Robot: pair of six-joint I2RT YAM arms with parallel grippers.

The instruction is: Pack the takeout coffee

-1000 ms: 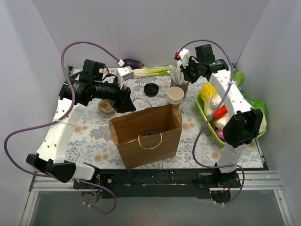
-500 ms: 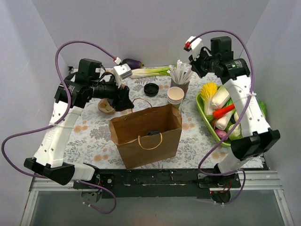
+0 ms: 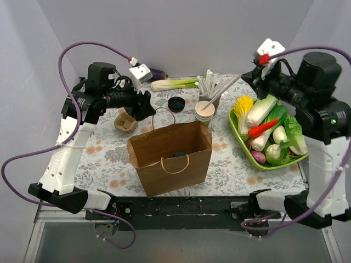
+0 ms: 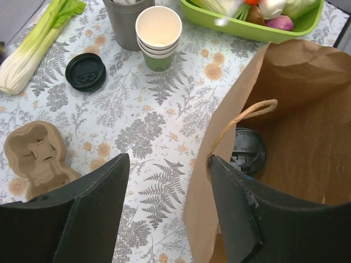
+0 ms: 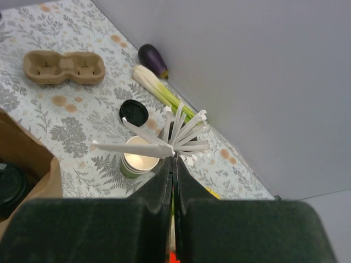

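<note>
The takeout coffee stands inside the open brown paper bag [image 3: 170, 159]; only its black lid [image 3: 176, 155] shows, also in the left wrist view [image 4: 247, 151] and at the right wrist view's edge [image 5: 7, 186]. My left gripper [image 3: 145, 107] is open at the bag's back left corner, and its jaws [image 4: 164, 203] are above the bag's rim, by the handle. My right gripper [image 3: 247, 78] is raised at the back right, shut on two white paper-wrapped straws [image 3: 222, 92]. The straws slant down over the stack of lidless cups [image 3: 204, 111].
A grey holder of straws [image 3: 211, 87] stands behind the cup stack [image 4: 158, 30]. A loose black lid [image 3: 176, 103], a cardboard cup carrier [image 3: 124, 121], a leek [image 3: 175, 83] and an eggplant [image 3: 155, 73] lie at the back. A green tray [image 3: 239, 138] of vegetables sits right.
My right arm has swung up and to the right, drawing two straws out of the holder. My left gripper has lifted slightly at the bag's back left corner.
</note>
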